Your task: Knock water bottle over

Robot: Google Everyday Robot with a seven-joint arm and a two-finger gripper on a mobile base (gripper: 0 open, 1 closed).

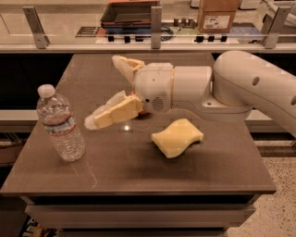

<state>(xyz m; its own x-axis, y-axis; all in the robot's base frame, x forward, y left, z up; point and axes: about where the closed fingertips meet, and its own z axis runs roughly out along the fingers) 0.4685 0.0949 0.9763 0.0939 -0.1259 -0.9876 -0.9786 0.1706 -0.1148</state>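
Sweep the spread gripper (102,91), hanging over the table (138,176), straight at the bottle (60,125). Strike high, near the cap (46,90), for an easy topple.

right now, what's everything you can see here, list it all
water bottle: one, clear with white cap, upright at the table's front left
sponge: one, yellow, middle of the table, right of the bottle
table: one, brown, centre of view
box: one, cardboard brown, back counter, right
tray: one, dark, back counter, middle
posts: three, metal, along the counter's front edge
arm: one, white, reaching in from the right over the table
gripper: one, cream, open, over the table just right of the bottle, apart from it
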